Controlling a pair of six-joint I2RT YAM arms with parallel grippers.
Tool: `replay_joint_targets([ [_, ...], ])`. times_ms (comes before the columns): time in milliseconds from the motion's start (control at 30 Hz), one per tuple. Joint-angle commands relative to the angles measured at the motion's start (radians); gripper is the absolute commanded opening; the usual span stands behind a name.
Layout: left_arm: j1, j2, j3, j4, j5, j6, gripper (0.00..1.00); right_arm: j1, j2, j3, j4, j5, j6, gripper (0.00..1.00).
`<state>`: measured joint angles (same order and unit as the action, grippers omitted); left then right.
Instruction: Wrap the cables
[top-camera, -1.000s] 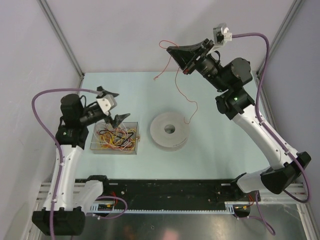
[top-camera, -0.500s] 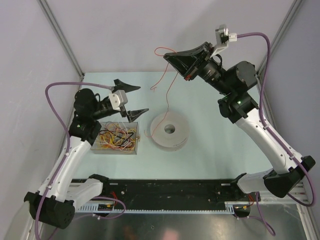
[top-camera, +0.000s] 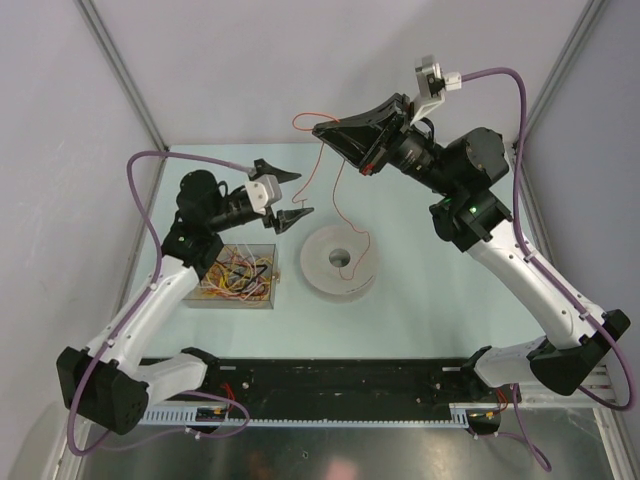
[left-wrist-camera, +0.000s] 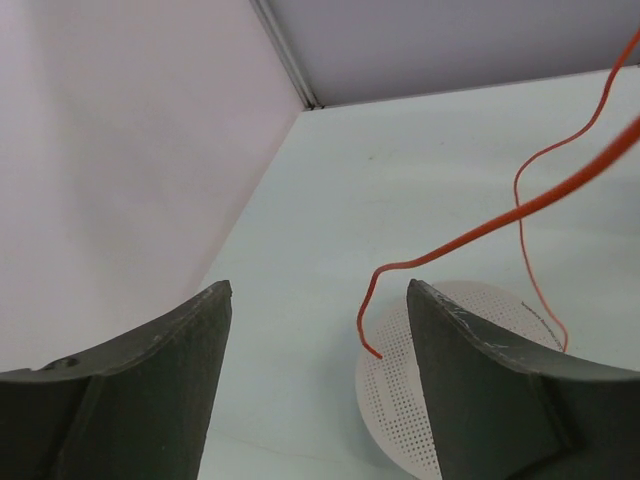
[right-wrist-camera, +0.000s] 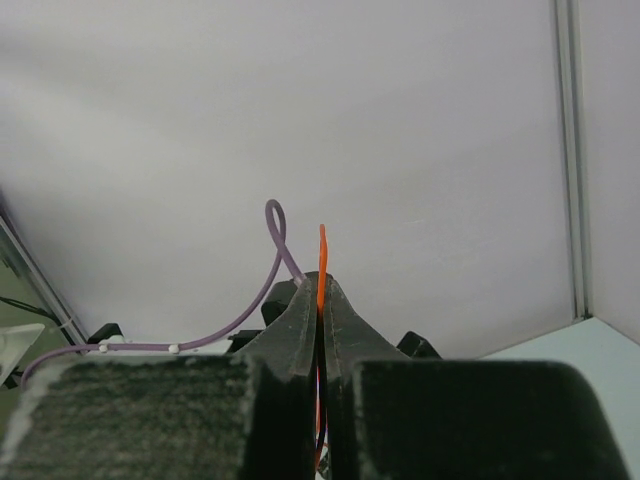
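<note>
My right gripper (top-camera: 320, 129) is held high over the far middle of the table, shut on a thin orange-red cable (top-camera: 333, 200). In the right wrist view the jaws (right-wrist-camera: 320, 285) are pressed together with the cable (right-wrist-camera: 321, 255) sticking out above them. One strand hangs down above the white perforated spool (top-camera: 340, 262); a shorter free end curls towards my left gripper. My left gripper (top-camera: 303, 194) is open and empty just left of the hanging cable. In the left wrist view the cable end (left-wrist-camera: 372, 340) dangles between its open fingers (left-wrist-camera: 318, 290), above the spool (left-wrist-camera: 450, 400).
A clear box (top-camera: 236, 275) with a tangle of several yellow, orange, red and black cables stands left of the spool. Grey walls close in the table at the back and sides. A black rail runs along the near edge.
My left arm has swung up and to the right, from over the clear box to beside the hanging cable. My right gripper has moved left with the cable, whose lower strand hangs above the spool.
</note>
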<state>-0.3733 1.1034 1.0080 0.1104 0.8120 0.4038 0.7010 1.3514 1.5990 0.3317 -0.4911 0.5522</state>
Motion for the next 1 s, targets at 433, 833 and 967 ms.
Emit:
replay_joint_targets([
  [433,-0.026,0.02,0.033,0.123,0.06,-0.007,0.31,0.004,-0.013,0.047,0.039,-0.012,0.036,0.0],
  [833,-0.037,-0.021,0.013,-0.094,-0.051,-0.125,0.0,-0.115,-0.02,-0.017,-0.177,0.103,-0.096,0.0],
  [967,-0.046,0.011,0.038,-0.261,-0.138,-0.17,0.0,-0.209,0.038,-0.09,-0.306,0.104,-0.197,0.0],
])
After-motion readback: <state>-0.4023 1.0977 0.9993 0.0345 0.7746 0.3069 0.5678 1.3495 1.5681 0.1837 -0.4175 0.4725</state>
